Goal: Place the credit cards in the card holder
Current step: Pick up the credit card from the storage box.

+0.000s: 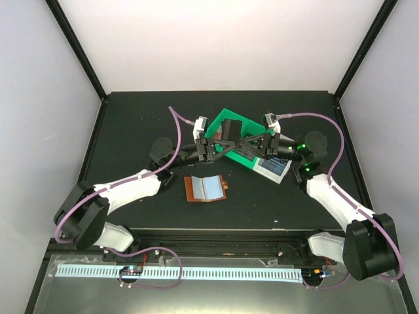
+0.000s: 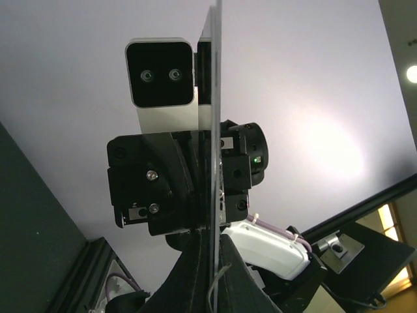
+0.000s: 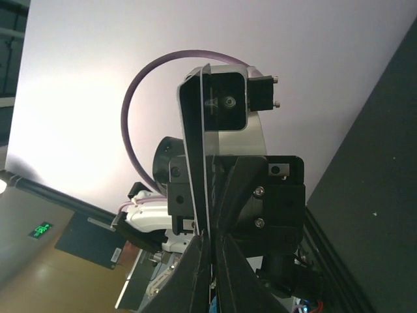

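A dark credit card (image 1: 231, 127) stands on edge in the air over the green bin (image 1: 220, 120), pinched from both sides. My left gripper (image 1: 220, 145) is shut on it from the left and my right gripper (image 1: 249, 144) is shut on it from the right. In the left wrist view the card (image 2: 214, 130) is a thin edge running up from my shut left gripper (image 2: 215, 261). In the right wrist view the card (image 3: 195, 143) rises from my shut right gripper (image 3: 212, 261). The brown card holder (image 1: 206, 188) lies flat nearer the arms, with a pale blue-grey panel on top.
The green bin lies tilted at the back middle of the black table (image 1: 131, 131). A white and blue flat item (image 1: 273, 169) lies under the right wrist. Black frame posts and white walls close in the sides and back.
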Available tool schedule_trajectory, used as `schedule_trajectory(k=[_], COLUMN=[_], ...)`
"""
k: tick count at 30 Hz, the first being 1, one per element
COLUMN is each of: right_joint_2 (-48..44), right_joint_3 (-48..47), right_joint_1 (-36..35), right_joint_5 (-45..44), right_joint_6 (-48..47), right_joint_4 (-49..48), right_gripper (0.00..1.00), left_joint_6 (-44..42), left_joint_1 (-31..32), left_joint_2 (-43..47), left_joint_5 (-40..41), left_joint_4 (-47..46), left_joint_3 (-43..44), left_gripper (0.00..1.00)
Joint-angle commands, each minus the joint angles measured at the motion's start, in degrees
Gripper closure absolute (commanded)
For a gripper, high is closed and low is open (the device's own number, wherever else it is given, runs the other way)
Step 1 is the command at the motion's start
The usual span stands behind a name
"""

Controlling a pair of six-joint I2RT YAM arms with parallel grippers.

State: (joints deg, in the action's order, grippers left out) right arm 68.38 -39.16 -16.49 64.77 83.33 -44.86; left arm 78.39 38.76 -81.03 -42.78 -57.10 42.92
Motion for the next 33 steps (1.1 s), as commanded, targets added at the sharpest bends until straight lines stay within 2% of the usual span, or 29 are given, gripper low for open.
schedule_trajectory(k=[1, 8, 15, 18, 26, 28, 33], right_joint_2=[0.4, -0.1, -1.4, -1.9, -1.8, -1.8, -3.4], right_joint_3=[1.3, -0.2, -4.9, -6.0, -10.0, -10.5, -11.0], right_joint_1=[0.6, 0.3, -0.6, -0.7, -3.2, -4.2, -4.5], right_joint_5=[-3.5, -3.3, -3.0, -3.6, -1.5, -1.1, -2.8], right_joint_6=[5.3, 5.0, -5.7, -8.0, -12.7, -13.5, -14.1], right_joint_4=[-6.0, -5.3, 10.9, 14.0, 17.0, 17.2, 17.1], right_gripper=[0.94, 0.94, 0.93, 0.93, 0.82, 0.84, 0.99], left_joint_6=[-0.5, -2.2, -6.5, -8.0, -11.4, -11.6, -13.0], left_joint_1=[1.9, 3.4, 4.7, 5.1, 5.6, 5.5, 5.4], left_joint_2=[4.2, 4.5, 5.1, 5.7, 5.8, 5.9, 7.3], left_joint_5=[-5.8, -7.7, -8.6, -8.9, -8.7, -8.1, -4.3], left_joint_4=[-10.9, -12.1, -7.4, -5.8, 3.0, 4.1, 9.4], left_joint_3=[2.2, 2.8, 3.5, 3.5, 5.1, 5.4, 5.1], left_gripper=[0.98, 0.98, 0.98, 0.98, 0.98, 0.98, 0.96])
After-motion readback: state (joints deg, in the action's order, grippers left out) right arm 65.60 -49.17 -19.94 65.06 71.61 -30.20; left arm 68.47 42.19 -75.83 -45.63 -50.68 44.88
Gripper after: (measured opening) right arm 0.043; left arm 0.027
